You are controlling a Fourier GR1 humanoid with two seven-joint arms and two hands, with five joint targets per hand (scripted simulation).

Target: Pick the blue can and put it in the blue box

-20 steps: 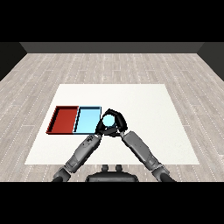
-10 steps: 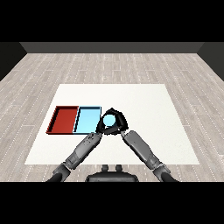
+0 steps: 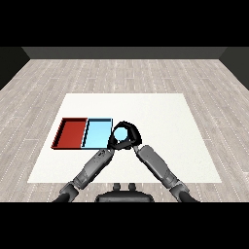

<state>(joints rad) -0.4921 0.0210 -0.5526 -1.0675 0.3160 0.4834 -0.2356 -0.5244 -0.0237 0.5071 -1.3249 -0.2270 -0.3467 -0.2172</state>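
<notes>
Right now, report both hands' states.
Right hand: shut on the blue can.
Left hand: fingers hidden against the right hand, cannot be told.

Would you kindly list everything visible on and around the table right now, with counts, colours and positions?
blue can: one, light blue, just right of the light blue tray, held in the right robot hand
light blue tray: one, light blue, left part of the table, right of the red tray
red tray: one, red, left part of the table, touching the light blue tray's left side
table: one, white, centre of the view
floor: grey wood planks, around the table
right robot hand: one, black, curled round the blue can
left robot hand: one, black, beside the can's left
</notes>
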